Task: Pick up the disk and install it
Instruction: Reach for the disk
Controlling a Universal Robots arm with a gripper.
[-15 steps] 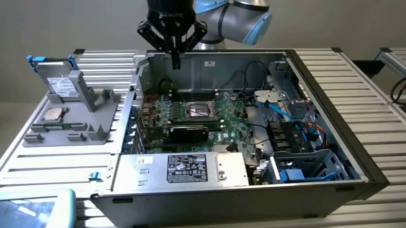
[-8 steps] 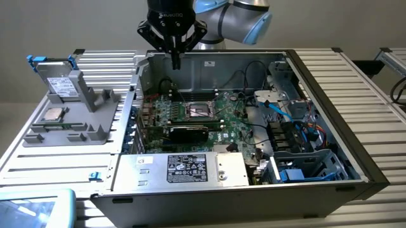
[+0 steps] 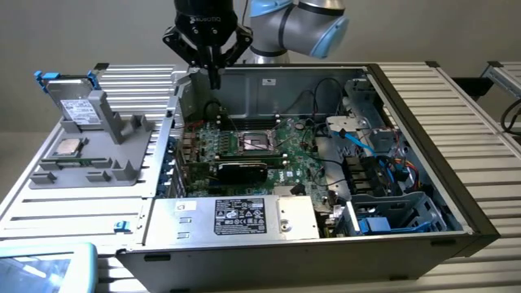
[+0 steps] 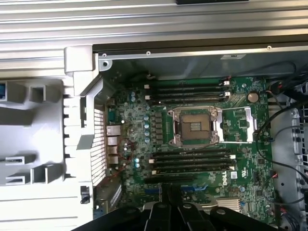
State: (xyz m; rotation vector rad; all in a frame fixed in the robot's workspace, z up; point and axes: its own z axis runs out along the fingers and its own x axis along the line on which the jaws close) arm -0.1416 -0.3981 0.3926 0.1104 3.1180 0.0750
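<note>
Hanging over the back wall of an open computer case [image 3: 423, 143], the gripper [image 3: 214, 82] is recorded with its fingers [image 3: 213, 70] closed together and nothing held between them. The disk [image 3: 73, 97], silver-grey with a white label and framed by a blue carrier [image 3: 41, 76], is stood on edge and leaned back in a grey holder [image 3: 122, 131] at the exterior view's left, well apart from the gripper and outside the case. In the same holder, a square CPU chip [image 3: 68, 146] is laid flat just below the disk, and a green memory stick [image 3: 77, 163] is set beneath the chip. Holder and case are carried side by side on a slatted metal table [image 3: 73, 207]. Inside the case, a green motherboard [image 3: 273, 155] is mounted, its CPU socket [image 4: 195, 126] open, with black memory slots [image 4: 190, 89] on either side of it. A silver power supply [image 3: 236, 217] with a black label is placed along the near edge. At the exterior view's right, a light blue cable [image 3: 358, 143] and a grey drive cage [image 3: 395, 210] are noted.
</note>
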